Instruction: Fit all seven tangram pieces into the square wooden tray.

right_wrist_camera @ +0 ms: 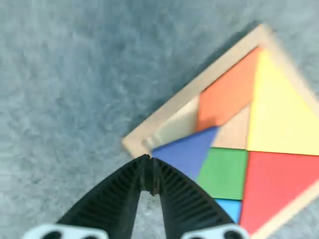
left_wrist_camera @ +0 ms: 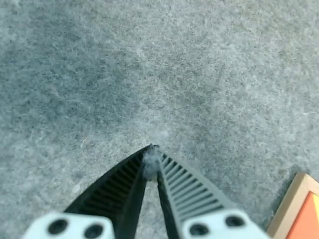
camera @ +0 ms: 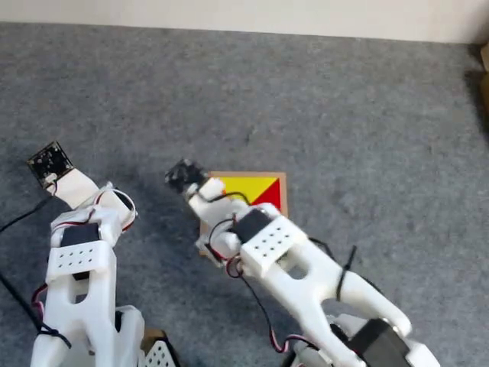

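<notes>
A: Right gripper (right_wrist_camera: 149, 163) first: jaws pressed together, tip to tip, nothing between them. It hangs low over the grey fuzzy desk (right_wrist_camera: 70, 74), right at the near corner of the square wooden tray (right_wrist_camera: 197, 83).

B: And just ahead of those tips is the dark blue piece (right_wrist_camera: 185, 149), one point aimed into that corner. Flat or tipped? Can't tell from here.

A: Bare wood shows between it and the rim. Touching one edge of it is the green square (right_wrist_camera: 224, 172).

B: Beyond the blue, the orange parallelogram (right_wrist_camera: 227, 94) sits along the rim. There's a small patch of bare tray floor between orange, blue and the big yellow triangle (right_wrist_camera: 279, 109).

A: Yellow is farthest out from the gripper. The big red triangle (right_wrist_camera: 279, 186) lies edge to edge with it and with the green.

B: Close beside one finger there's a light blue piece (right_wrist_camera: 230, 209), partly hidden behind that finger.

A: Over to the left gripper (left_wrist_camera: 152, 153). Closed as well, tips meeting, holding nothing, over grey desk.

B: The tray is off to its right, apart from it, and a corner of rim and a sliver of orange show there. From above, the right arm leans over the tray's near side, with yellow and red showing beyond it.
</notes>
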